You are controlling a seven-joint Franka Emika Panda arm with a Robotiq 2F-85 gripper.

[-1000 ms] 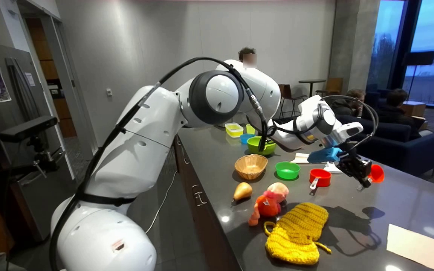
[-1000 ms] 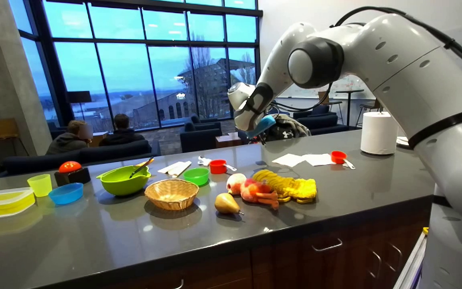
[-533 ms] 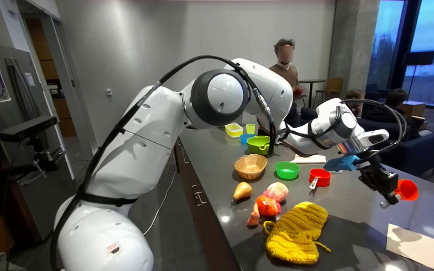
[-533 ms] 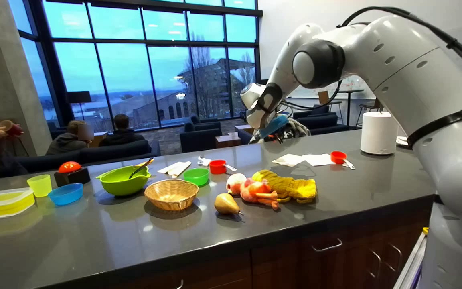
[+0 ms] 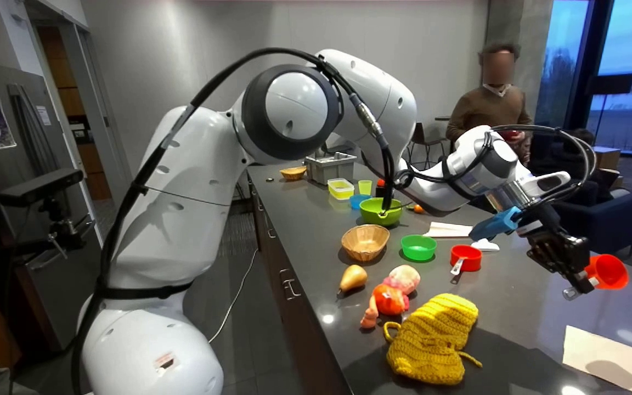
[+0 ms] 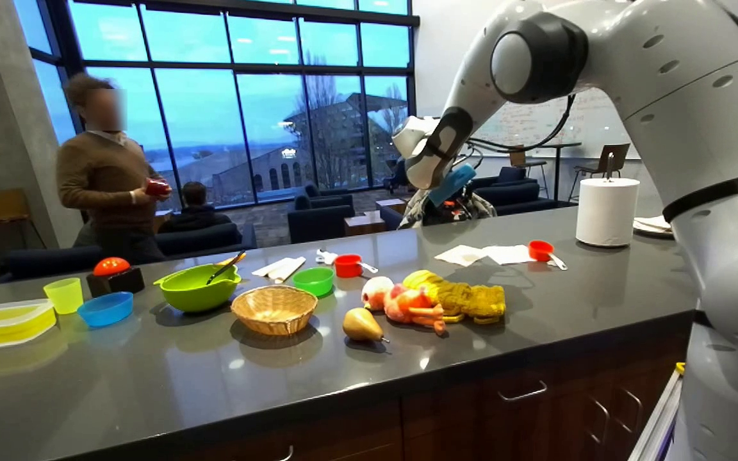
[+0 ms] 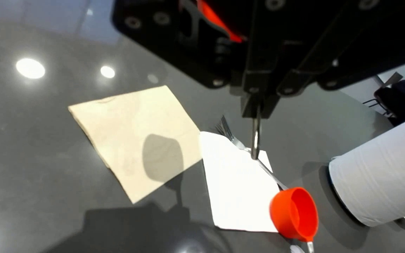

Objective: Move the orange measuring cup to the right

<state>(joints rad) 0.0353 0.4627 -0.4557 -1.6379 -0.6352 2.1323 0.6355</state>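
Observation:
The orange measuring cup hangs in the air above the counter in an exterior view. My gripper is shut on its short metal handle, with the bowl on the far side of the fingers. In the wrist view the shut fingertips of the gripper pinch the handle, whose end sticks out below them. A strip of the orange bowl shows behind the gripper parts. The cup's shadow falls on a tan napkin. In the other exterior picture the arm mostly hides gripper and cup.
Another red cup stands beside a green cup. A third red cup stands by a white napkin, a fork and a paper roll. A yellow cloth, pinkish-red toy, pear and basket lie nearer.
The gripper has carried the cup rightward in an exterior view, first dipping, then rising slightly. The arm's elbow has risen. A person has walked further into view behind the counter.

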